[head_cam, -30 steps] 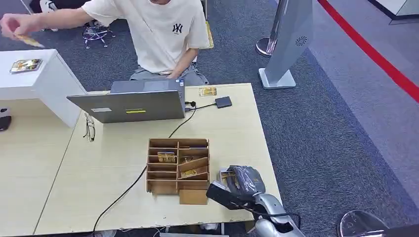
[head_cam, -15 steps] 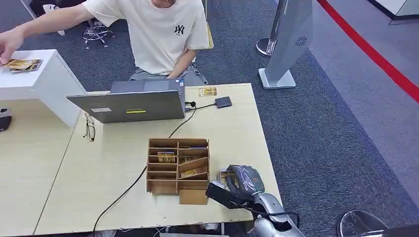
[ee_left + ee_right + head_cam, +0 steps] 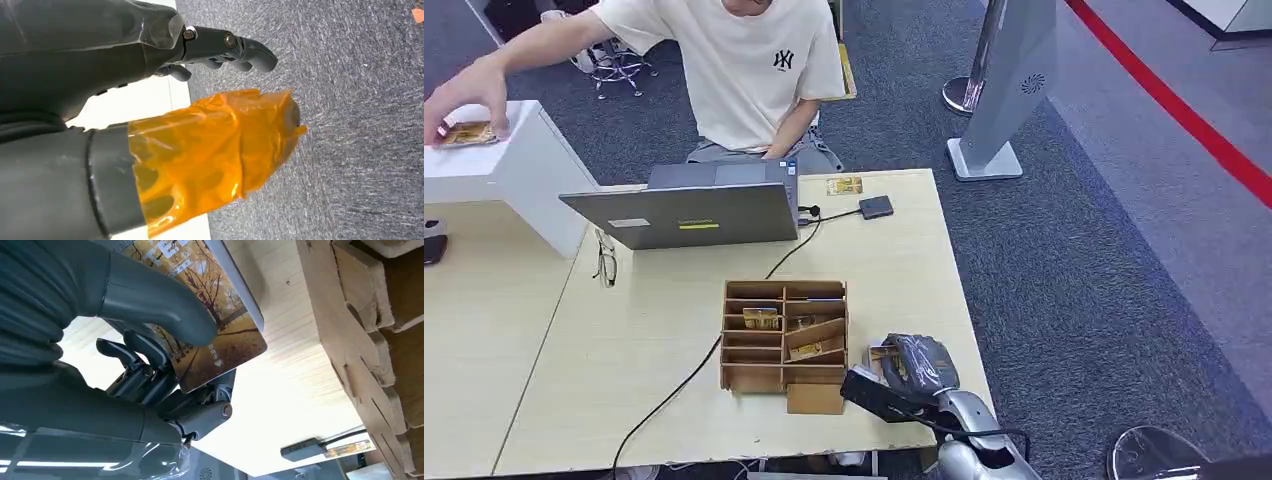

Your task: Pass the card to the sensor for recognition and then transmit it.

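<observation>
— Where's the card [image 3: 210, 330]?
— In the right hand [image 3: 165, 365], pinched between the thumb and the darker fingers, just above the desk [image 3: 654, 340] beside the cardboard organizer [image 3: 784, 335].
— And the left hand [image 3: 220, 47]?
— Holding nothing, fingers loosely curled over grey carpet; its thumb is wrapped in orange tape [image 3: 215, 150].
— The sensor?
— A small dark reader [image 3: 876, 207] lies near the laptop [image 3: 694, 205], well apart from the card. A person [image 3: 734, 70] sits behind.

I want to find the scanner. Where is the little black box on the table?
In the head view the little black box lies at the table's far edge, right of the laptop, beside a card, with a cable attached.
</observation>
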